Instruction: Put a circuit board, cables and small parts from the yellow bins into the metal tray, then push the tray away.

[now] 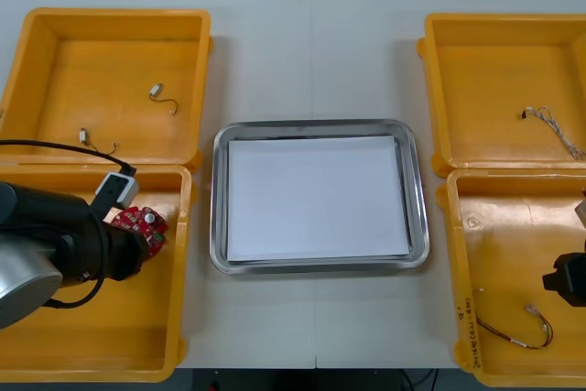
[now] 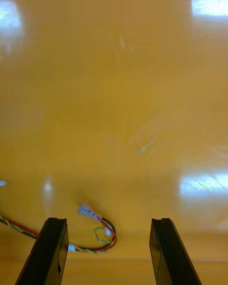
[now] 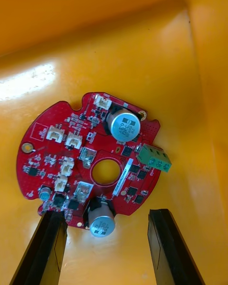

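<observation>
Red circuit board faces left gripper's spread fingers.

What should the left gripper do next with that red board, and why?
Probably lower the left gripper and close on the circuit board: its open fingers flank the board's edge. The right gripper hangs open over the red and yellow cable.

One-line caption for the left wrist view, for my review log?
Open left gripper poised over a round red circuit board lying near a corner of a yellow bin.

No legible text; print on near right yellow bin rim, circuit board capacitor unreadable.
</observation>
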Available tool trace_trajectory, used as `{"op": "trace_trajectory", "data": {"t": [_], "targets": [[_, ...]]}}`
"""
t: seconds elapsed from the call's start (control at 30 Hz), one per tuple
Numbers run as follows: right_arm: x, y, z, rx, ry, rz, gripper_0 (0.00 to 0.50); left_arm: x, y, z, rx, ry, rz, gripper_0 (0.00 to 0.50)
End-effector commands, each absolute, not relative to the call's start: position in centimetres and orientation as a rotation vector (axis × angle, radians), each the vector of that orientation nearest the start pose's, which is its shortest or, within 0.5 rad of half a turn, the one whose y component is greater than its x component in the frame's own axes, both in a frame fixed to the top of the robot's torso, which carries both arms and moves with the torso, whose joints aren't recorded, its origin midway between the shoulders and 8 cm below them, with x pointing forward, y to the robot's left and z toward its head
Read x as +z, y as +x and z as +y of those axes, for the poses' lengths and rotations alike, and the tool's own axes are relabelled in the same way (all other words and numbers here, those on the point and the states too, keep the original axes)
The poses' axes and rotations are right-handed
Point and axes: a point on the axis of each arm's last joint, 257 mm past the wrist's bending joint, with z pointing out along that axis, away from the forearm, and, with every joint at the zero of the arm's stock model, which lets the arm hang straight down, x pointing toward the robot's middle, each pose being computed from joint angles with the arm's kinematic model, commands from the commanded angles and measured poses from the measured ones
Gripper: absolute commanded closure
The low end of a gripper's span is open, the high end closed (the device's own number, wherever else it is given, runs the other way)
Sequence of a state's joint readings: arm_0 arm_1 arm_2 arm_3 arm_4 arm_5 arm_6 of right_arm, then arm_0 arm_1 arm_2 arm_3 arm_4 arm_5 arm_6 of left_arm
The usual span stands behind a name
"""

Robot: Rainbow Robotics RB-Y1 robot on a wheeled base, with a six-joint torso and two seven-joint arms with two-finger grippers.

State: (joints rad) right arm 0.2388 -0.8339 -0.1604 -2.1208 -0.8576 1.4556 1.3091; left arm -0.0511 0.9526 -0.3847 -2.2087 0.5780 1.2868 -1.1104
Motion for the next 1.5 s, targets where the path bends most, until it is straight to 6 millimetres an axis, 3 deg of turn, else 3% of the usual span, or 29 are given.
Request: {"op": "trace_trajectory", "data": {"t": [0.03,0.73,0.77,0.8,0.83,0.9,0.93,1.5], "targets": [[-31.4,31.5,-37.7,0.078,0.012,2.773,0.000,-30.6,36.4,27.7,0.108,0.588,2.574,0.000],[-35.5,29.1,-36.6,0.042,-0.029,2.799,0.000,-31.9,36.6,28.6,0.138,0.617,2.562,0.000],[-35.6,29.0,-36.7,0.039,-0.029,2.793,0.000,-31.8,36.7,28.6,0.138,0.616,2.560,0.027],[-35.8,28.9,-36.8,0.035,-0.029,2.789,0.000,-31.9,36.7,28.6,0.139,0.619,2.559,0.136],[-35.9,28.8,-36.8,0.034,-0.029,2.788,0.000,-31.9,36.7,28.6,0.137,0.619,2.559,0.187],[-36.2,28.6,-36.9,0.030,-0.027,2.783,0.000,-31.9,36.7,28.6,0.137,0.621,2.559,0.419],[-36.2,28.6,-36.9,0.025,-0.030,2.777,0.000,-31.8,36.7,28.6,0.139,0.622,2.558,0.494],[-37.3,29.0,-35.5,0.029,-0.022,2.742,0.000,-31.5,36.9,29.3,0.161,0.635,2.551,0.500]]}}
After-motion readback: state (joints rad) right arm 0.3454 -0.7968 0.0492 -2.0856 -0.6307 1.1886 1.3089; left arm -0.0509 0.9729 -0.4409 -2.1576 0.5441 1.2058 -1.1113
